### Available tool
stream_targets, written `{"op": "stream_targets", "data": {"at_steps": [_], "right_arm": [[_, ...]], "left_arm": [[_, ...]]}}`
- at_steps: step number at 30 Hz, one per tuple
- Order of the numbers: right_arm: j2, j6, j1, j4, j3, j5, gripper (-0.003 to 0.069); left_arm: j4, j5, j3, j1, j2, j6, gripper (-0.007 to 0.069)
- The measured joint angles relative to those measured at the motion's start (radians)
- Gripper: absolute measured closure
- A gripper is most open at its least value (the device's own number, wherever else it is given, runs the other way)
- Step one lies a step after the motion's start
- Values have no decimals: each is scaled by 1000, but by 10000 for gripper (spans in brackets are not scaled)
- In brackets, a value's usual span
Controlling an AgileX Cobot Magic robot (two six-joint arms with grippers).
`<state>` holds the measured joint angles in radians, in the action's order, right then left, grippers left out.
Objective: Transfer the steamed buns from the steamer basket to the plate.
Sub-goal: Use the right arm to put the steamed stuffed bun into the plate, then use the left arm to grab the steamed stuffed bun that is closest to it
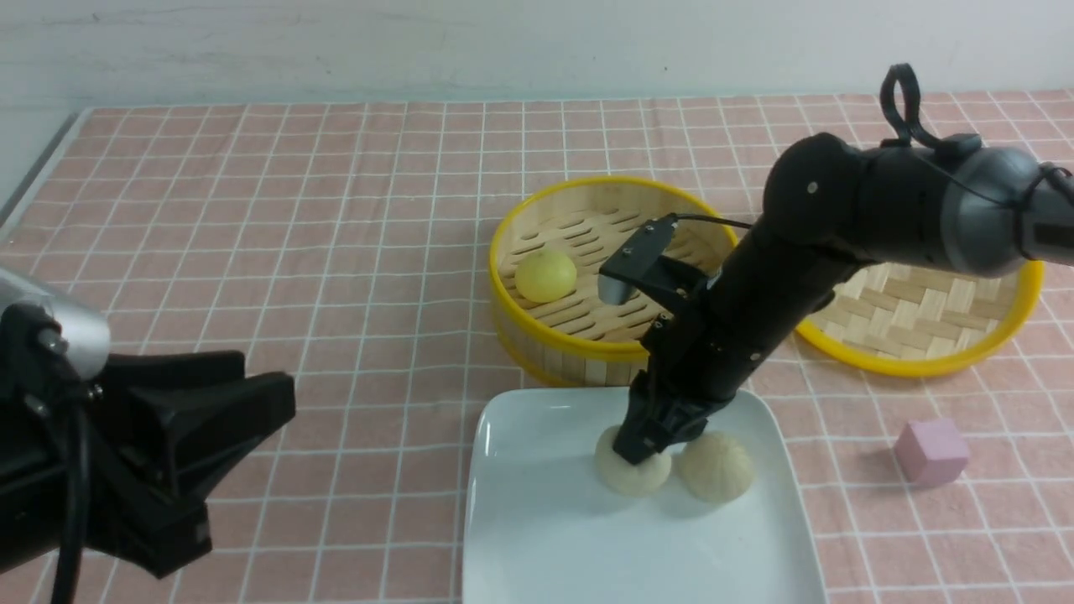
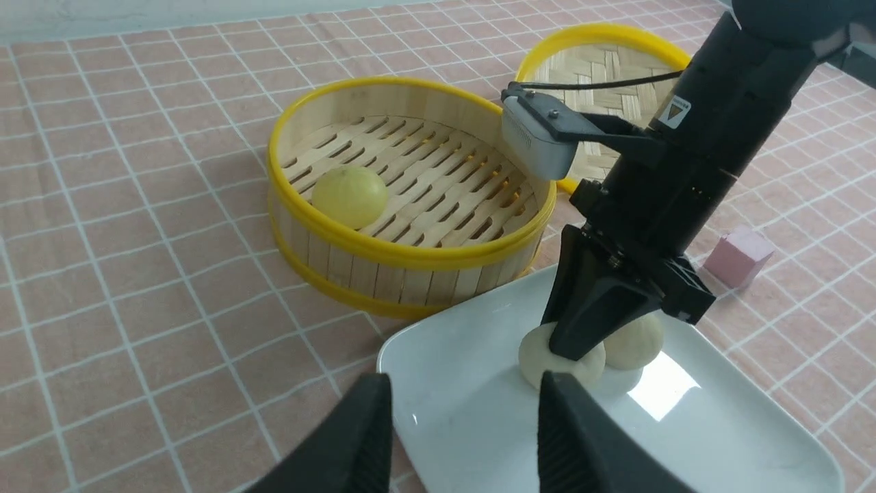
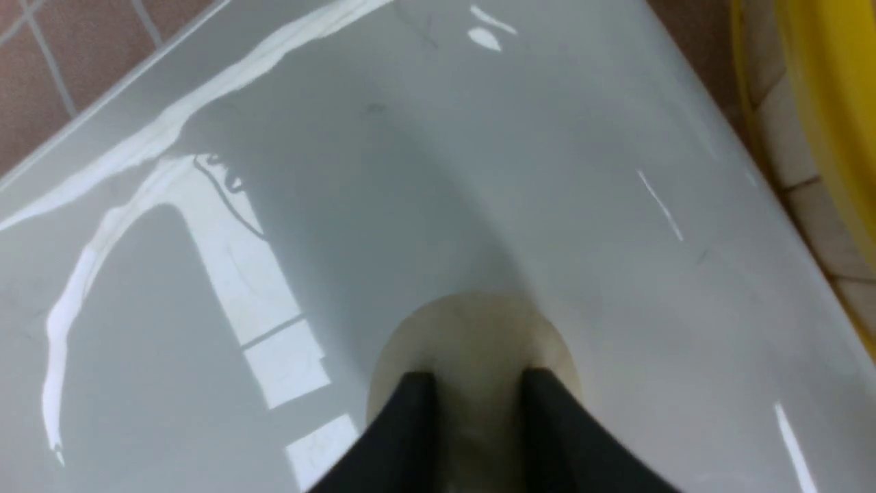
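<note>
My right gripper [image 1: 642, 449] is down on the white plate [image 1: 545, 520], letting go of a pale beige steamed bun [image 1: 631, 481] that rests on the plate. In the right wrist view the fingers [image 3: 417, 411] are still at that bun [image 3: 479, 329]. A second beige bun [image 1: 716, 466] lies on the plate just to its right, close beside it. The pale yellow bun [image 1: 545, 275] sits alone in the bamboo steamer basket [image 1: 570, 365], at its left side. My left gripper [image 1: 252, 436] is open and empty at the near left, apart from the plate.
The shallow woven lid [image 1: 923, 319] lies right of the basket, partly behind my right arm. A pink cube [image 1: 931, 451] sits on the cloth right of the plate. The basket touches the plate's far edge.
</note>
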<state>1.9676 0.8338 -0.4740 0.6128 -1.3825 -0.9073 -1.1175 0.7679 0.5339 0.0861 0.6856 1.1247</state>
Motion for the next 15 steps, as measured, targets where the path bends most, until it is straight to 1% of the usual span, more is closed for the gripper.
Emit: {"op": "stream_targets", "data": {"at_steps": [1, 2, 3, 4, 5, 6, 7, 8, 10, 15], "right_arm": [[0, 0, 0, 0, 0, 4, 342], [0, 0, 0, 0, 0, 4, 330], [0, 0, 0, 0, 0, 10, 242], [0, 0, 0, 0, 0, 12, 233], [-4, 0, 0, 0, 0, 28, 176], [-15, 0, 0, 0, 0, 53, 141], [-15, 0, 0, 0, 0, 53, 141], [-35, 0, 0, 0, 2, 85, 123], [-74, 0, 0, 0, 2, 135, 120], [-232, 0, 1, 0, 3, 232, 153]], "left_arm": [[0, 0, 0, 0, 0, 3, 300], [0, 0, 0, 0, 0, 4, 300], [0, 0, 0, 0, 0, 7, 300], [0, 0, 0, 0, 0, 7, 300], [0, 0, 0, 0, 0, 9, 300], [0, 0, 0, 0, 0, 9, 300], [0, 0, 0, 0, 0, 9, 300], [1, 0, 0, 0, 0, 9, 300], [1, 0, 0, 0, 0, 10, 300], [1, 0, 0, 0, 0, 10, 300]]}}
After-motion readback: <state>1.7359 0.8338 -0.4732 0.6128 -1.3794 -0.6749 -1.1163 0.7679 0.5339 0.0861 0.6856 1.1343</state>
